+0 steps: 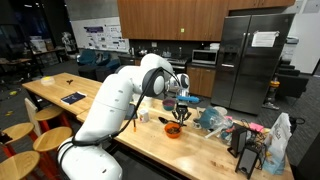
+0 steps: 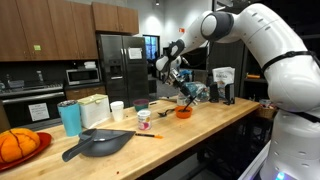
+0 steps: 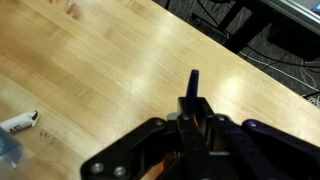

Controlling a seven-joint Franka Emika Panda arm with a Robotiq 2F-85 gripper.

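The tool (image 3: 193, 110) is clamped on a slim dark blue utensil (image 3: 193, 84), its fingers pressed together on either side of the shaft. In the wrist view the utensil's pointed end sticks out beyond the fingertips over bare wood. What kind of utensil it is I cannot tell, since only that narrow tip shows; it may be a handle. In both exterior views the white arm reaches out over the long wooden table (image 1: 150, 142), with the tool hanging above the table and pointing down. An orange bowl (image 1: 173, 130) stands on the table just below and slightly to one side of it, with the utensil's lower end reaching down into the bowl. In an exterior view the same bowl (image 2: 183, 112) sits near a cluster of bags and packages at the far end of the table, and a small white cup (image 2: 117, 110), a teal tumbler (image 2: 70, 117) and a dark pan (image 2: 100, 143) stand further along the wood, well apart from the tool. A red plate (image 2: 38, 141) of orange fruit sits at the near corner. A steel refrigerator (image 1: 250, 60) stands behind the table. In the wrist view a small white object (image 3: 18, 123) lies on the table, off to one side.
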